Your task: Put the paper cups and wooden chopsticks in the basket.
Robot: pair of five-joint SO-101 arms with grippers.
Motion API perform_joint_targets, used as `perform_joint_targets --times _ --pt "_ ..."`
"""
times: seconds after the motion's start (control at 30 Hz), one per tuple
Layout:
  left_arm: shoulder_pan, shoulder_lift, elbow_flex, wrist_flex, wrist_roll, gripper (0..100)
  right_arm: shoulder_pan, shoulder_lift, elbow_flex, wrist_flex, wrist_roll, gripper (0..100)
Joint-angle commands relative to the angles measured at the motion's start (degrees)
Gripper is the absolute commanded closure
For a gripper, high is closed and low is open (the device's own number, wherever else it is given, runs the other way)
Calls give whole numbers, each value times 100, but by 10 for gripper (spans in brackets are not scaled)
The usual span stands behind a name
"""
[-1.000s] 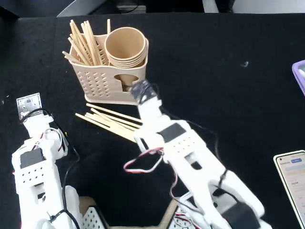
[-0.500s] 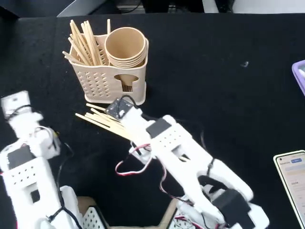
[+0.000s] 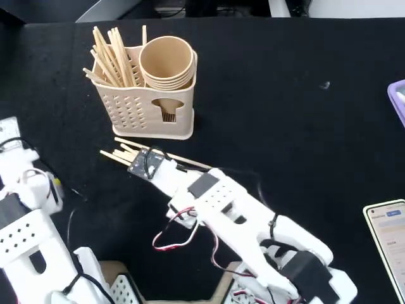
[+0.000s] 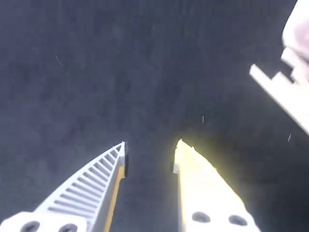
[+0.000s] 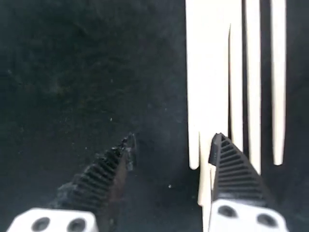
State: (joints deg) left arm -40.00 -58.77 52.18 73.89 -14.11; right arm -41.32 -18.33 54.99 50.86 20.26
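Note:
A cream perforated basket (image 3: pixel 136 107) stands at the back left, holding a bunch of wooden chopsticks (image 3: pixel 112 54) and a stack of paper cups (image 3: pixel 167 62). Several loose chopsticks (image 3: pixel 123 152) lie on the black table just in front of it. My right gripper (image 5: pixel 171 150) hangs open low over the ends of those loose chopsticks (image 5: pixel 212 72), one finger above them and the other over bare table. In the high view its wrist (image 3: pixel 147 166) covers part of the pile. My left gripper (image 4: pixel 150 147) is open over bare black table, with its arm (image 3: pixel 25 215) at the left edge.
A phone (image 3: pixel 387 235) lies at the right edge and a purple object (image 3: pixel 397 96) sits farther back on that side. The white shape (image 4: pixel 289 92) in the left wrist view is a corner of the basket.
My right arm swung from the basket's front down and left onto the loose chopsticks. The left arm shifted towards the left edge of the table.

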Motion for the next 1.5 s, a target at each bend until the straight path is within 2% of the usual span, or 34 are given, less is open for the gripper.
perform_joint_targets --times 0.0,0.1,0.23,0.5,0.63,0.8,0.97,1.17,1.23,1.37,1.47 --pt "145 -44 558 -290 44 827 -70 391 -180 -114 53 750" --pt "611 -44 1156 -712 536 827 -70 927 -400 -97 53 750" --pt "848 -53 1613 -1152 589 827 -9 1200 -479 -97 -9 760" --pt "840 -53 1701 -1222 598 827 -18 154 -127 167 -290 989" --pt "848 -53 1701 -1222 598 827 -18 -611 -136 949 -273 988" --pt "848 -53 1701 -1222 598 827 -18 -1429 -92 1451 -264 987" --pt "848 -53 1701 -1222 598 827 -18 -1341 -92 1108 -264 987" --pt "848 -53 1710 -1222 598 827 -53 -374 -84 651 -264 985" --pt "848 -53 1710 -1222 598 827 -105 -84 -207 668 -299 946" --pt "848 -53 1710 -1222 598 827 -440 207 -356 677 -299 776" --pt "848 -53 1763 -1231 589 827 -677 207 -435 677 -308 764"
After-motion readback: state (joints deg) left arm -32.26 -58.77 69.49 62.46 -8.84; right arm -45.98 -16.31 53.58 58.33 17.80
